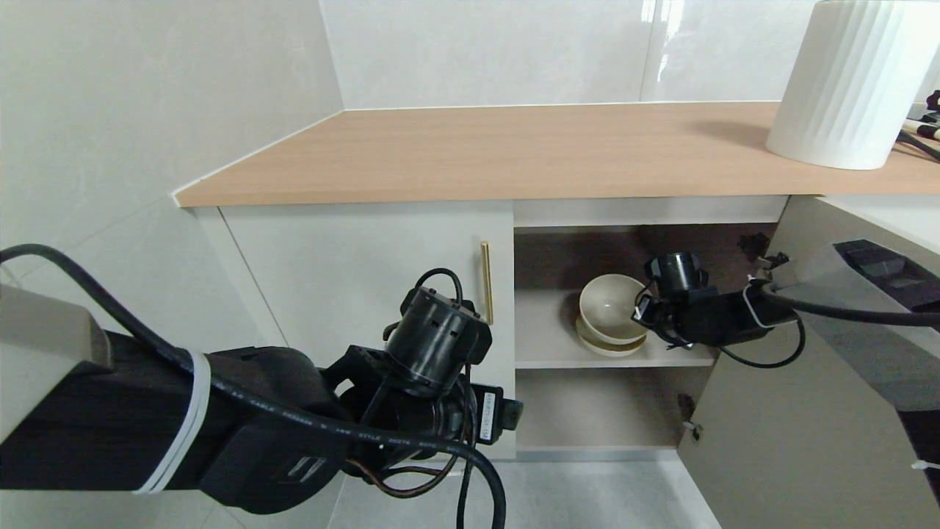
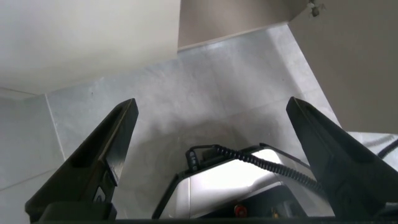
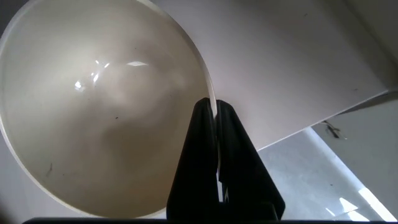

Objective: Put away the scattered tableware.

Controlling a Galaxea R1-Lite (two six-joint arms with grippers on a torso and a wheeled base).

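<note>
- The left gripper [image 2: 211,162] hangs low over the smooth grey tiled floor [image 2: 205,93]. Its two black wedge-shaped fingers [image 2: 102,158] are spread wide, with nothing between them.
- A slim brass bar handle [image 1: 485,283] stands upright on the flat, pale closed cabinet door [image 1: 352,279], under a matte wood-grain countertop [image 1: 514,147].
- A round, glossy cream bowl [image 1: 606,305] is in the open cabinet, on the upper shelf [image 1: 543,334]. It is tilted on edge over a second shallow cream bowl [image 1: 609,345].
- The right gripper [image 3: 217,155] is pinched narrow on the tilted bowl's thin rim, one finger inside and one outside.
- A white ribbed cylindrical container [image 1: 844,81] stands on the countertop's right end.
</note>
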